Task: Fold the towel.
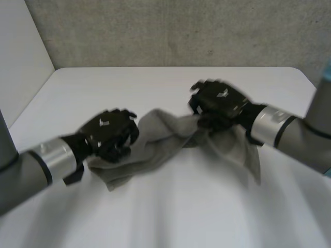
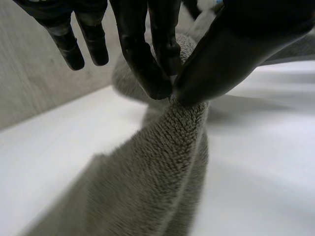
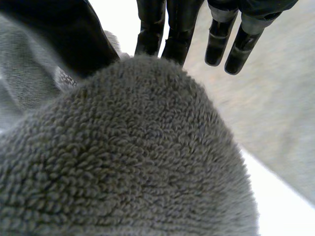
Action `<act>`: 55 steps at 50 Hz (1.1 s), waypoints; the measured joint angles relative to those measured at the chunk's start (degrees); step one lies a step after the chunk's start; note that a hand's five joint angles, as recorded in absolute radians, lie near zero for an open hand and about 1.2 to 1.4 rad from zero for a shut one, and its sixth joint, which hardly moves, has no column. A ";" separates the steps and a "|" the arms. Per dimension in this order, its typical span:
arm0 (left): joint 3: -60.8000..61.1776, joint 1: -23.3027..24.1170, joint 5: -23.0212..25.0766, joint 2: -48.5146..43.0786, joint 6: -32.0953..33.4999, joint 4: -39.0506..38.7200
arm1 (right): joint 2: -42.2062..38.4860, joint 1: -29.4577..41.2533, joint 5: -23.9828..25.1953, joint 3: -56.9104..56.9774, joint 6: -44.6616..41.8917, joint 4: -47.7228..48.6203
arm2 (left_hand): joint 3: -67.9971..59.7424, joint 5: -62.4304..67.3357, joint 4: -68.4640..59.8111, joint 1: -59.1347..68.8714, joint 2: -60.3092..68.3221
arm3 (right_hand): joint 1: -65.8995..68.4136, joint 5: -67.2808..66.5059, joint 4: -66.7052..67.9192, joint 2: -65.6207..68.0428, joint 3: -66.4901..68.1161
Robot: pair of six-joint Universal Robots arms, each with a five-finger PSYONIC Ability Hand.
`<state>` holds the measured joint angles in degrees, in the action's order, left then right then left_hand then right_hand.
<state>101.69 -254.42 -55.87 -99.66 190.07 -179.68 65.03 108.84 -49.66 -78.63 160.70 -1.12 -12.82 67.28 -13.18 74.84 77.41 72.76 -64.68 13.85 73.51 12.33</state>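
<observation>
A grey towel hangs bunched between both hands over the white table. My left hand grips its left end; in the left wrist view the thumb and fingers pinch a ridge of the towel, which drapes down from them. My right hand holds the right end, raised above the table, with a flap of cloth hanging below it. In the right wrist view the towel bulges under the palm, pinched between the thumb and fingers.
A grey wall stands behind the table's far edge. A white panel closes off the left side. Bare tabletop lies in front of the towel and beyond it.
</observation>
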 measured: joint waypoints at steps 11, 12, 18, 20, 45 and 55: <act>7.49 2.50 -0.36 0.58 -6.86 -6.65 | -5.76 3.77 -6.13 1.65 -11.29 -10.54 | 0.00 -39.68 0.00 -37.22 -39.42 | -43.48 47.86 0.00 -42.14 0.00; 7.24 2.50 -0.38 0.59 -6.90 -6.63 | -5.56 3.71 -6.83 1.60 -11.45 -10.84 | 0.00 -42.76 0.00 -39.52 -42.41 | -46.16 51.11 0.00 -44.63 0.00; 2.39 2.01 -0.60 0.75 -6.60 -6.32 | 0.40 2.27 -10.84 -1.01 -10.45 -11.99 | 0.00 -47.76 0.00 -42.44 -46.08 | -67.34 61.15 0.00 -67.35 0.00; 0.67 1.73 -0.60 0.72 -6.39 -6.33 | 2.75 1.57 -11.07 -2.60 -9.41 -12.01 | 0.00 -47.81 0.00 -42.44 -46.08 | -67.42 61.15 0.00 -68.60 0.00; -27.65 1.41 2.24 -25.07 17.51 8.90 | 18.49 2.73 -17.87 -38.14 6.22 13.18 | 0.00 -47.08 0.00 -42.44 -46.15 | -67.24 61.16 0.00 -68.42 0.00; -30.49 2.12 4.29 -32.31 25.10 13.66 | 13.40 4.71 -21.15 -39.48 4.11 20.94 | 0.00 -47.46 0.00 -42.45 -46.16 | -61.59 60.99 0.00 -66.98 0.00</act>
<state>71.21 -252.31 -51.58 -131.97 215.17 -166.01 78.43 113.55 -70.80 -118.11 164.81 19.82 -12.82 19.82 -13.18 32.40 31.26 11.17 -3.69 13.85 6.52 12.33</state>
